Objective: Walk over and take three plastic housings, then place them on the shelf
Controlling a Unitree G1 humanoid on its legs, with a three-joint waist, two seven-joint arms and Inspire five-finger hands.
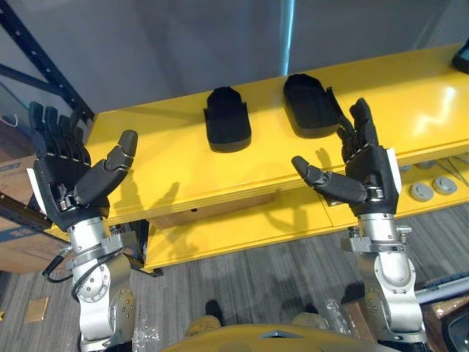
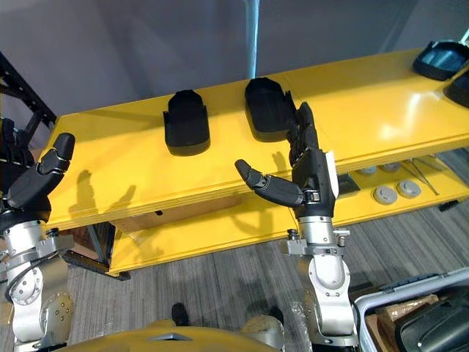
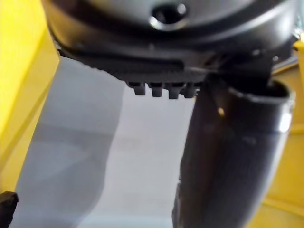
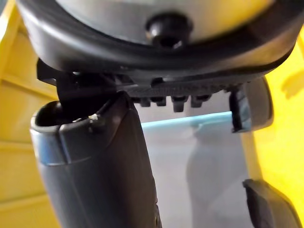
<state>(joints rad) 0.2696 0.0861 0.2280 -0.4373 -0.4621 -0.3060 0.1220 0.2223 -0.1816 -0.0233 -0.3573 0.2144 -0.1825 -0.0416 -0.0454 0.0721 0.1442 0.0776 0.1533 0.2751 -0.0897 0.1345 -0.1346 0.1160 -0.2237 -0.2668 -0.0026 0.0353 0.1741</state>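
Two black plastic housings lie side by side on the top board of the yellow shelf [image 1: 176,161]: the left housing [image 1: 227,118] and the right housing [image 1: 311,104]. A third black housing [image 2: 440,59] rests at the shelf's far right end. My left hand [image 1: 67,176] is raised in front of the shelf's left end, fingers straight and thumb spread, holding nothing. On the other side, my right hand [image 1: 368,172] stands upright just in front of the right housing, fingers straight, thumb pointing left, empty. The right wrist view catches a housing's edge [image 4: 268,202].
A lower yellow shelf board [image 1: 242,227] carries grey round parts [image 2: 385,193] at the right. A dark blue rack post [image 1: 44,66] stands at the far left, with a cardboard box [image 1: 18,220] beside it. A grey case [image 2: 418,315] sits on the floor at lower right.
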